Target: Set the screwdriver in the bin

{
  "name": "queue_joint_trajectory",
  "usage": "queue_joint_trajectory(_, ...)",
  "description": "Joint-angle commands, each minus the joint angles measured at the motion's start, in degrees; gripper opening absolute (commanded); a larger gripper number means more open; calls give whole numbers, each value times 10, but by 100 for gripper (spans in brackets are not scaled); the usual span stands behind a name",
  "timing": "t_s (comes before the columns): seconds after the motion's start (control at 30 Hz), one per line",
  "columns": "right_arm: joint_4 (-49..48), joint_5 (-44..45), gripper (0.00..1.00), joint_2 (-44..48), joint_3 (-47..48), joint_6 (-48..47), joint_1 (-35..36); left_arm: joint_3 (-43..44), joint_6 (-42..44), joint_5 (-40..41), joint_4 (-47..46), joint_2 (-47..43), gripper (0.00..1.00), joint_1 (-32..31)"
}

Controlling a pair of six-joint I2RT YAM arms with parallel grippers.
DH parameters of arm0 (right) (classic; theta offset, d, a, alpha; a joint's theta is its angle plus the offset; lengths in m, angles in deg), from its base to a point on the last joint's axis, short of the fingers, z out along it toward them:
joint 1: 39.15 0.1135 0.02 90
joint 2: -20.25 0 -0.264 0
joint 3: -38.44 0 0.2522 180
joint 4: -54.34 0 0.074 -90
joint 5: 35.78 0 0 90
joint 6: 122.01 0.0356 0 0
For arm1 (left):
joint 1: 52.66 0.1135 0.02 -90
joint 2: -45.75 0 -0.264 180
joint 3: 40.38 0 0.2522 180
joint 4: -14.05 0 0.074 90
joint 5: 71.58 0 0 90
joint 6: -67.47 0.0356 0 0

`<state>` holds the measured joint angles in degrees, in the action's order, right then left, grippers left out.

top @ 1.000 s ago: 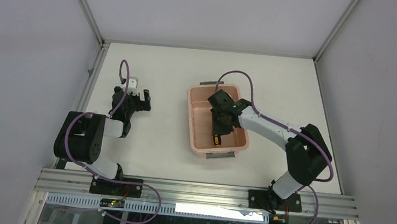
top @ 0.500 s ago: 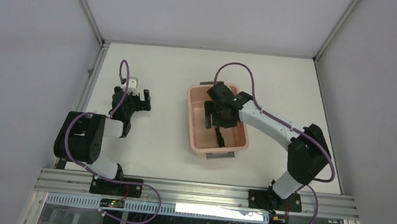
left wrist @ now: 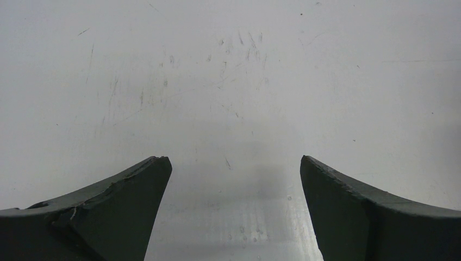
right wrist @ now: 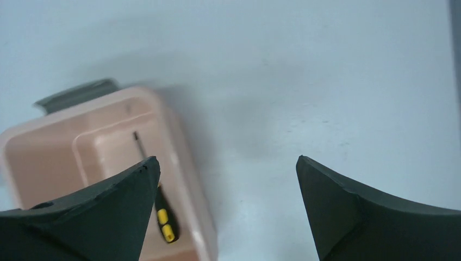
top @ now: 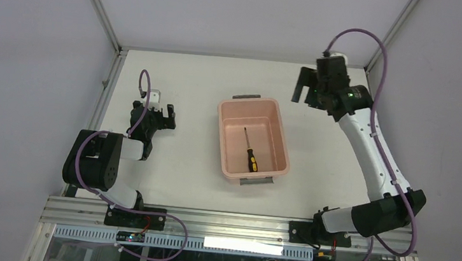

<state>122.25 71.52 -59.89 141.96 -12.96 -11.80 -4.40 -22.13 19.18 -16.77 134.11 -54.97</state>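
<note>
One second ago the right jaws were down inside the bin (top: 270, 141), right over the screwdriver (top: 249, 150). Now the right arm (top: 368, 137) has swung up and away to the far right corner of the surface (top: 194, 88), and the tool stays behind. It lies flat on the bin floor, with its thin shaft pointing to the far end and its yellow-and-black handle toward the near end. It is a little left of the middle and clear of both long walls.

The right jaws are spread wide with nothing between them. In the right wrist view they look back down at the tub, with its grey handle (right wrist: 76, 93) at the upper left. The screwdriver (right wrist: 164, 220) shows just past the inner edge of the left finger and is well apart from both. The release looks finished, so I judge the task essentially done, with only the retreat to a rest pose left.

The left arm (top: 131, 146) sits folded on the left side in the same pose as in the earlier pictures. The left jaws are also wide apart and hold nothing, over bare scratched surface and well away from the bin.
</note>
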Motion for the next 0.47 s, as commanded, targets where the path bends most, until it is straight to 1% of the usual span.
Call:
queue_joint_trajectory(0.0, 23, -8, 99, 32, -15, -45, -145, -2, -9, -13, -15, -20, 99, -4)
queue_joint_trajectory(0.07, 2, -20, 99, 44, -32, -58, -208, -2, -9, -13, -15, -20, 99, -5)
queue_joint_trajectory(0.17, -6, -20, 99, 51, -41, -62, -257, -2, -9, -13, -15, -20, 99, -5)
queue_joint_trajectory(0.27, -16, -7, 99, 56, -57, -76, -269, -2, -9, -13, -15, -20, 99, -5)
queue_joint_trajectory(0.43, -26, -28, 99, 62, -69, -82, -269, -2, -9, -13, -15, -20, 99, -5)
